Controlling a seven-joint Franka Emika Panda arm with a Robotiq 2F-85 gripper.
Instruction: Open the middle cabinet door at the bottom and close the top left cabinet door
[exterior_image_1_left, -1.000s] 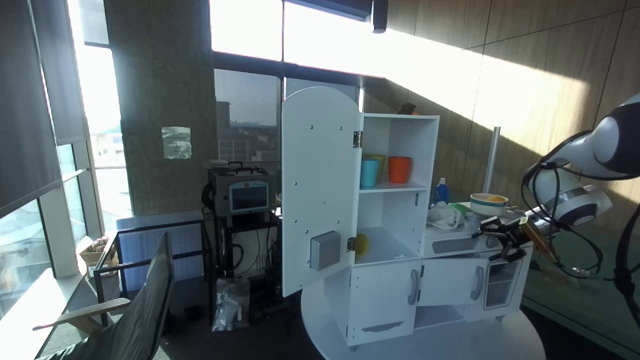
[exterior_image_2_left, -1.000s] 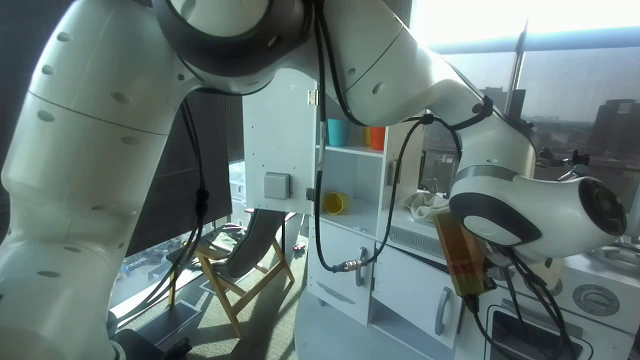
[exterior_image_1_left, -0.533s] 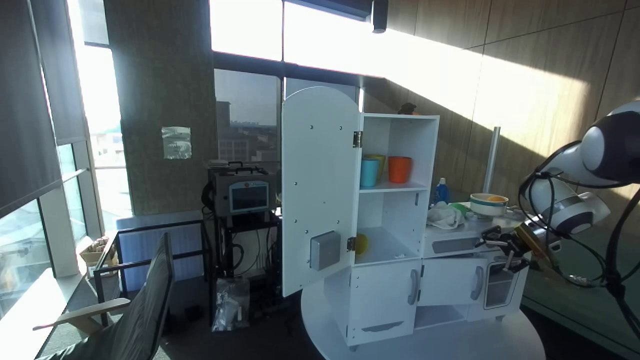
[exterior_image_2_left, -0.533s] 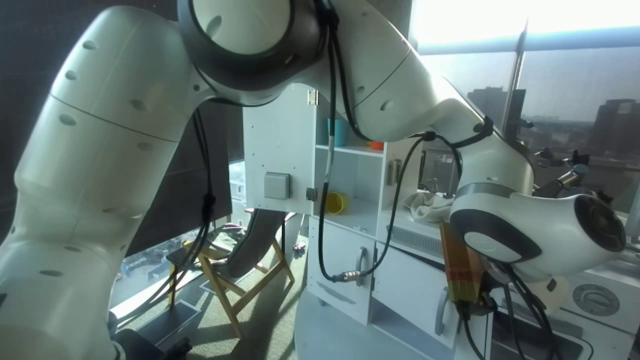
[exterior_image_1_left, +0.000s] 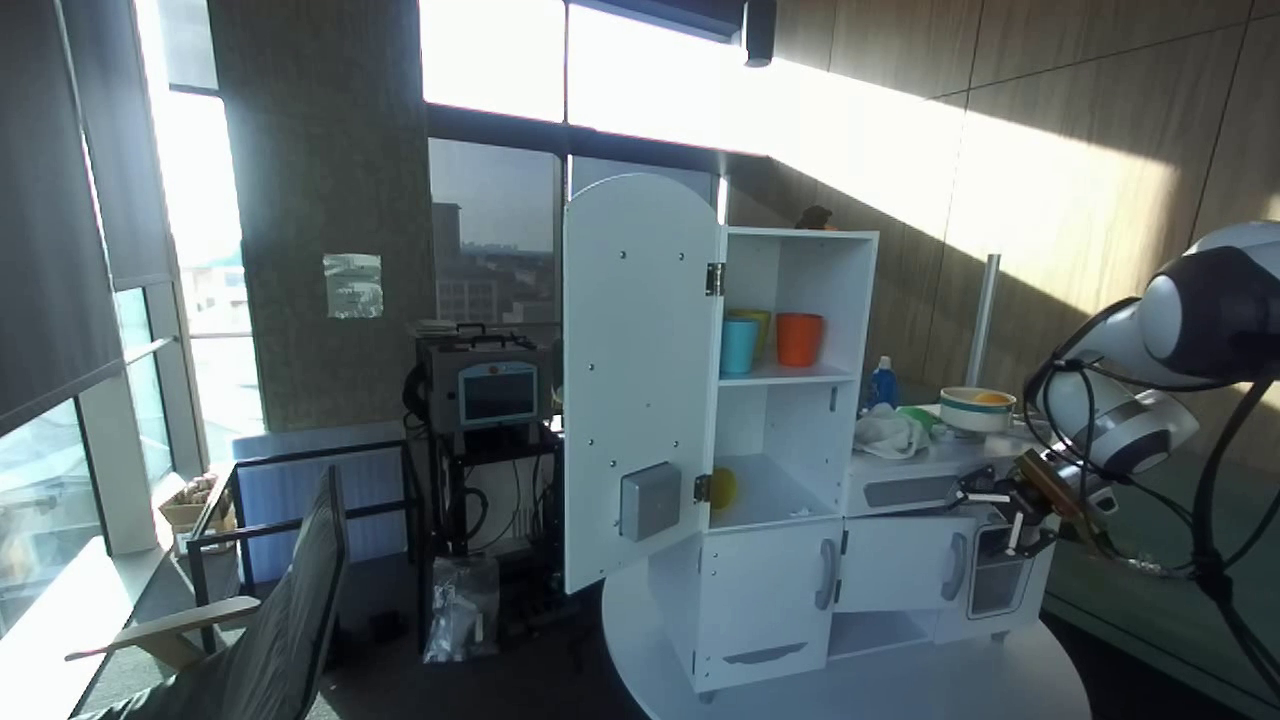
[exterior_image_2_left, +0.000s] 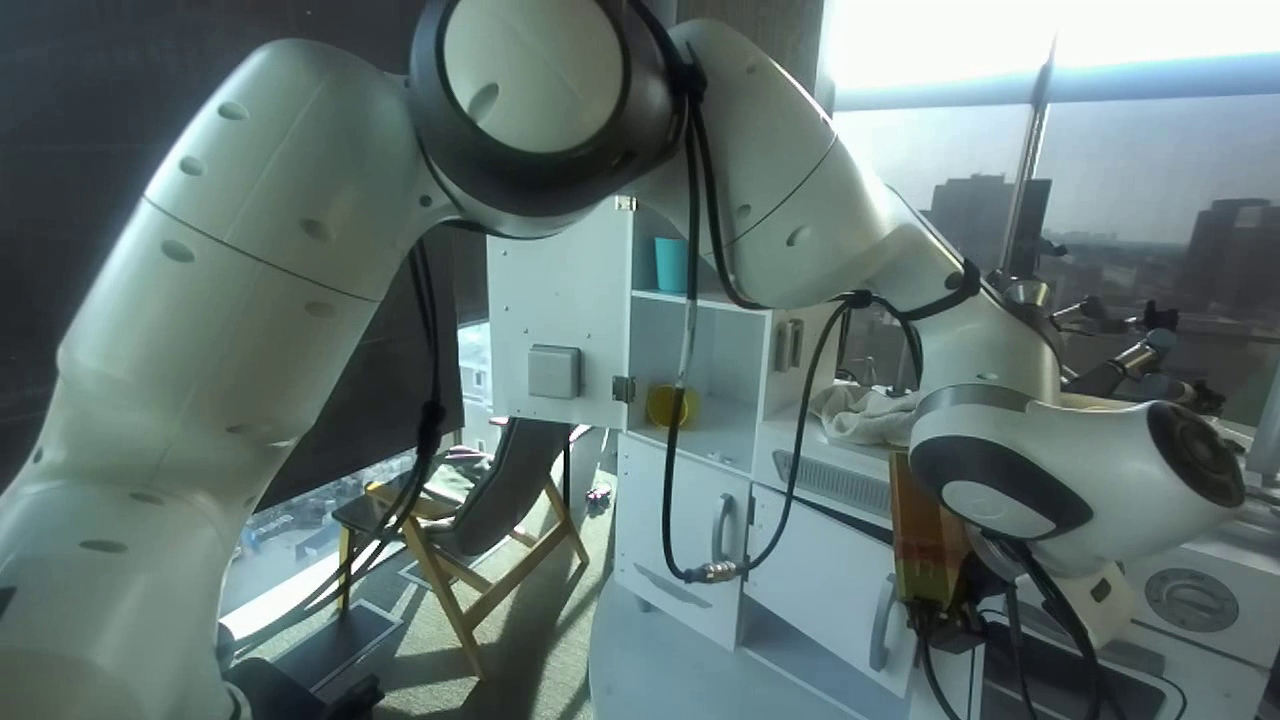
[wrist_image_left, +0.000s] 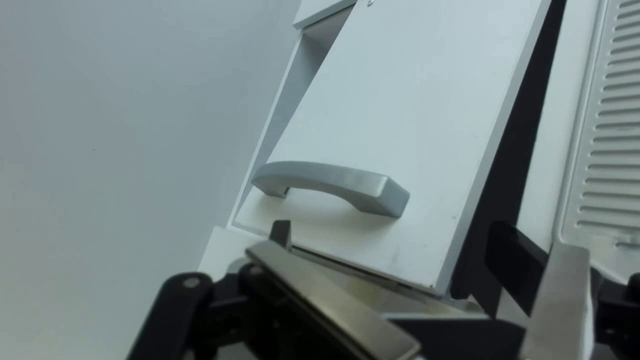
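Small white rect. btm-middle door (wrist_image_left: 400, 125) looks smooth & matt; its curved grey handle (wrist_image_left: 330, 177), satin plastic. Tall white arched door (exterior_image_1_left: 640, 380): smooth, w/ 2 metal hinges (exterior_image_1_left: 714, 279). White cloth (exterior_image_1_left: 890, 432) is crumpled.

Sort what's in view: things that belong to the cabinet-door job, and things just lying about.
For the job:
top left cabinet door, standing open
bottom middle cabinet door, ajar
its grey handle
jaws, open

Just lying about:
light-blue cup
orange cup
yellow cup, on its side
white cloth
blue bottle
white bowl

All views share the middle door (wrist_image_left: 400, 125), wrist view nearest.
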